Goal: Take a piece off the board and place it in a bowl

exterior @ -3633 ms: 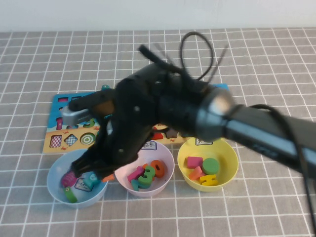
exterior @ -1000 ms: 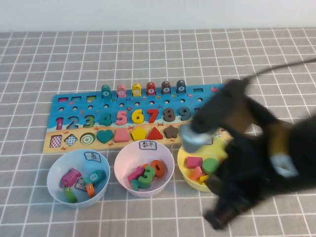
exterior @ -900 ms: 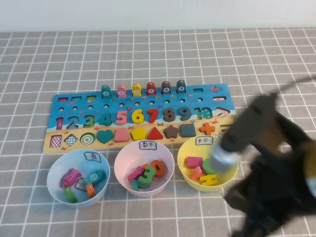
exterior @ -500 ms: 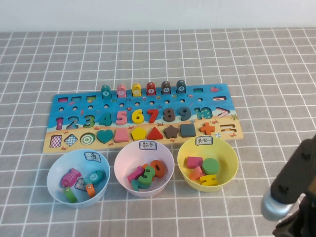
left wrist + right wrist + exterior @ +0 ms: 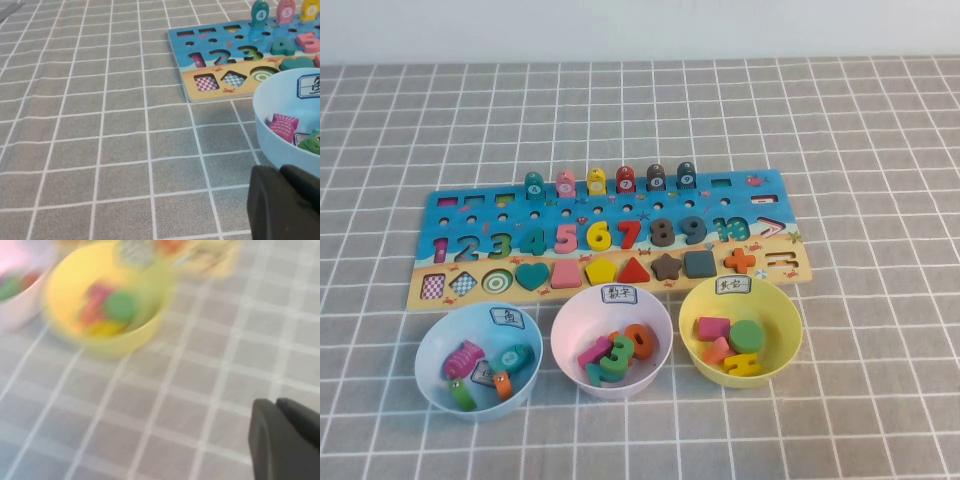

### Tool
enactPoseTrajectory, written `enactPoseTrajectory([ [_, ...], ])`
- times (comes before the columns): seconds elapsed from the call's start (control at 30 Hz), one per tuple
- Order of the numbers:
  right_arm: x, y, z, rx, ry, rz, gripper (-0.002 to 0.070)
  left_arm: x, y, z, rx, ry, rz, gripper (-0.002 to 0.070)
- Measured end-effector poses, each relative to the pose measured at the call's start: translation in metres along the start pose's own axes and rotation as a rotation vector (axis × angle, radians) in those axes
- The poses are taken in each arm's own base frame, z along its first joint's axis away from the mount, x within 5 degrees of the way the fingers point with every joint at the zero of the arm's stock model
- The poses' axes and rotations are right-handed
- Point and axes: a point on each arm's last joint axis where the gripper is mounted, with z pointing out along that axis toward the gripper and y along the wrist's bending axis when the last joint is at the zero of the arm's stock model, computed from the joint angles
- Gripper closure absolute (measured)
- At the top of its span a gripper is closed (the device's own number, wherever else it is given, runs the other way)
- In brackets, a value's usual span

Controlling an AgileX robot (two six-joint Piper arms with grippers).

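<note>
The long blue board lies across the middle of the table, with numerals and a row of shapes still in it. The small orange piece rests inside the pale blue bowl, among pink and green pieces. Neither arm shows in the high view. In the left wrist view my left gripper is shut and empty, low over the cloth just beside the pale blue bowl, with the board beyond. My right gripper is shut and empty above bare cloth, a short way from the yellow bowl.
A pink bowl holding numerals and a yellow bowl holding shapes stand in a row with the pale blue one, in front of the board. Several fish pegs stand upright along the board's far edge. Grey checked cloth covers the table.
My right arm has swept from over the yellow bowl to the lower right and out of the high view. The bowls, the board and the other pieces have not moved, but the orange piece has gone from my gripper into the pale blue bowl.
</note>
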Motion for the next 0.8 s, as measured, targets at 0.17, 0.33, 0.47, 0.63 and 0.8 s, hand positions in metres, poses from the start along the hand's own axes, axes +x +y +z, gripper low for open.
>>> enactPoseTrajectory([
  [0.17,0.039,-0.021,-0.004,0.116,-0.221,0.091,0.0692,0.0,0.0,0.0,0.0,0.0,0.0,0.0676],
  [0.33,0.067,-0.03,-0.009,0.22,-0.382,0.138,0.0692,0.0,0.0,0.0,0.0,0.0,0.0,0.0676],
  [0.47,0.07,-0.031,-0.018,0.263,-0.494,0.144,0.0692,0.0,0.0,0.0,0.0,0.0,0.0,0.0676],
  [0.63,0.075,-0.03,-0.026,0.274,-0.536,0.143,0.0692,0.0,0.0,0.0,0.0,0.0,0.0,0.0676],
  [0.8,0.08,-0.03,-0.025,0.281,-0.502,0.153,0.0693,0.0,0.0,0.0,0.0,0.0,0.0,0.0676],
])
